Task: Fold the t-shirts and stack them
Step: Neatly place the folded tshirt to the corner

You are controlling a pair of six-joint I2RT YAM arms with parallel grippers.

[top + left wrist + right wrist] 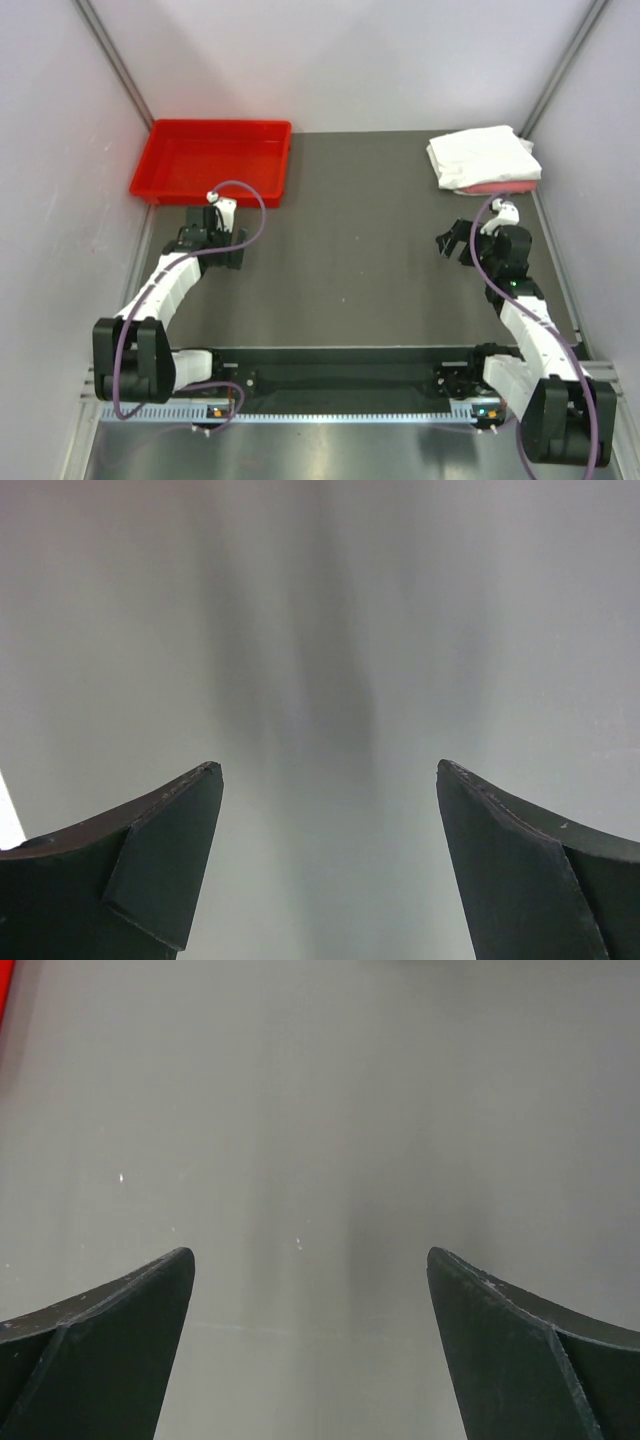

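Two soft folded garments sit stacked at the far right corner of the dark matte table (350,250): a rumpled white cloth t-shirt (483,157) atop a pink-red t-shirt (500,187). Both arms crouch low, elbows bent. The right gripper (310,1260) gapes empty near the stack; the left gripper (330,780), equally wide, hangs beside the rigid red plastic bin (160,170)

Left arm (165,285): folded at the elbow, forearm reaching forward and inward. Left gripper (330,770): jaws spread wide, nothing between them. Right arm (530,325): extended forward, wrist turned inward. Right gripper (310,1252): jaws spread wide, empty
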